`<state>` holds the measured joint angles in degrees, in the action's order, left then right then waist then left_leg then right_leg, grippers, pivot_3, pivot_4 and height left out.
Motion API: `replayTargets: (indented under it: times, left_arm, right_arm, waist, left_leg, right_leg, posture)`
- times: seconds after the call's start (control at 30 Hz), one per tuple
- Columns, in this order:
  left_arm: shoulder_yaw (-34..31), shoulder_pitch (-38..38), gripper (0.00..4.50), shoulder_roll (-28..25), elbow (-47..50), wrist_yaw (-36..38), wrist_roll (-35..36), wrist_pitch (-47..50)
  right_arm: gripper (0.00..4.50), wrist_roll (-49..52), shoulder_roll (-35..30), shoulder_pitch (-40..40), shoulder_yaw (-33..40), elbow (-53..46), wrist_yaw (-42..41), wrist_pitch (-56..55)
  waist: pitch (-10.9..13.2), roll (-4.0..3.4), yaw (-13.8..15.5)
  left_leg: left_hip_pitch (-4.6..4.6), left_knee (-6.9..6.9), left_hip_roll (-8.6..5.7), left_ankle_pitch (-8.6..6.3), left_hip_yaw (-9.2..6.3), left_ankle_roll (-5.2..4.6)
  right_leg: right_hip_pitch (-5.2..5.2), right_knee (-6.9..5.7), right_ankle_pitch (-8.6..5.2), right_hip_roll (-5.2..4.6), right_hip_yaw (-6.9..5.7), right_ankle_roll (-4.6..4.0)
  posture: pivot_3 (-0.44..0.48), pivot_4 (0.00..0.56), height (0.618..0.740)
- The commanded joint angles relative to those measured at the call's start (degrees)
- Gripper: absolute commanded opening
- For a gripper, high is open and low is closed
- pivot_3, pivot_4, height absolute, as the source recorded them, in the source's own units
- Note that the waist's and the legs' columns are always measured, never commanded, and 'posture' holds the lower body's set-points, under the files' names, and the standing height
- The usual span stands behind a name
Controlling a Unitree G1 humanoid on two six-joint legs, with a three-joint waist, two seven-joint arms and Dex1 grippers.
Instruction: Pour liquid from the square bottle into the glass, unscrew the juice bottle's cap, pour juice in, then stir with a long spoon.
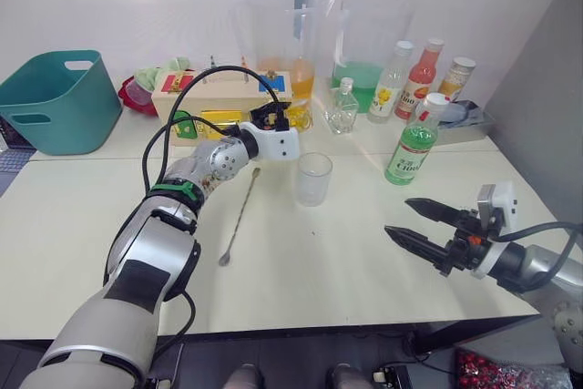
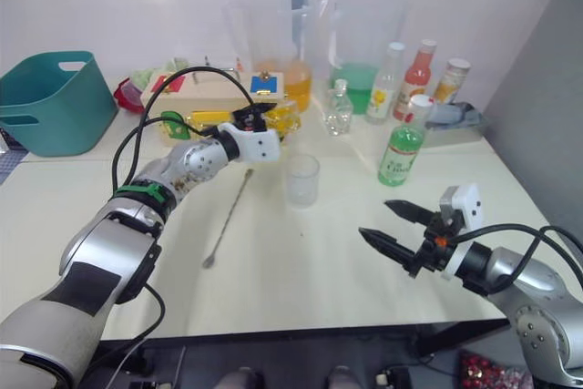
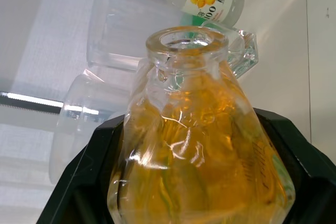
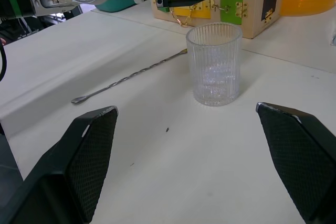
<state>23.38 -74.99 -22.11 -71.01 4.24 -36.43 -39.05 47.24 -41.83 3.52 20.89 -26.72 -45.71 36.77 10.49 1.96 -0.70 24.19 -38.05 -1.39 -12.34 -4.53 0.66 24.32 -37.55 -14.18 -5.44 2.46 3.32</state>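
Between the left claw's (image 1: pixel 284 121) black fingers sits the square bottle (image 3: pixel 202 145) of amber liquid, gripped and uncapped, raised just behind the ribbed glass (image 1: pixel 314 179). The long spoon (image 1: pixel 239 217) lies on the worktop (image 1: pixel 82 252) beside the glass. The right claw (image 1: pixel 417 223) hovers wide open, well apart; the green juice bottle (image 1: pixel 415 141) stands capped beyond it.

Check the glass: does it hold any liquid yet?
Empty: the glass is clear to its base, and the left gripper holds the square bottle beside it.

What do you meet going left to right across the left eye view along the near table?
Long spoon → ribbed glass → green juice bottle → right gripper, open.
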Motion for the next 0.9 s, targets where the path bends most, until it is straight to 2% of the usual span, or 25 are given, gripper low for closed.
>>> replayTargets:
  times: [0.03,0.77,0.9]
  left_arm:
    - [-0.75,-4.27,2.79,-0.42,1.54,-4.35,0.34,-1.25]
    - [2.73,-3.94,2.79,0.89,1.24,-7.76,-2.71,-3.56]
    - [5.23,-3.89,2.79,0.37,2.19,-10.66,-5.77,-4.52]
  right_arm:
    - [4.48,0.68,-1.09,1.04,0.72,-1.89,0.33,-0.21]
    - [4.48,0.33,-0.94,0.69,0.51,-1.81,0.26,-0.86]
    - [4.48,-0.1,-0.93,0.53,0.44,-1.79,0.32,-1.11]
  waist:
    - [0.0,0.0,0.0]
    - [0.0,0.0,-0.08]
    - [0.0,0.0,-0.01]
  left_leg:
    - [0.0,-0.01,-0.01,0.0,0.0,0.0]
    - [0.01,-0.06,-0.02,0.0,-0.01,0.0]
    - [0.02,-0.07,-0.02,0.0,0.0,0.0]
  right_leg:
    - [0.0,-0.01,0.0,-0.01,0.0,0.0]
    - [0.02,-0.07,0.0,-0.01,0.0,0.0]
    - [0.02,-0.07,0.0,-0.02,0.0,0.0]
  posture:
    - [0.0,0.15,0.74]
    - [0.0,0.15,0.74]
    - [0.0,0.15,0.74]
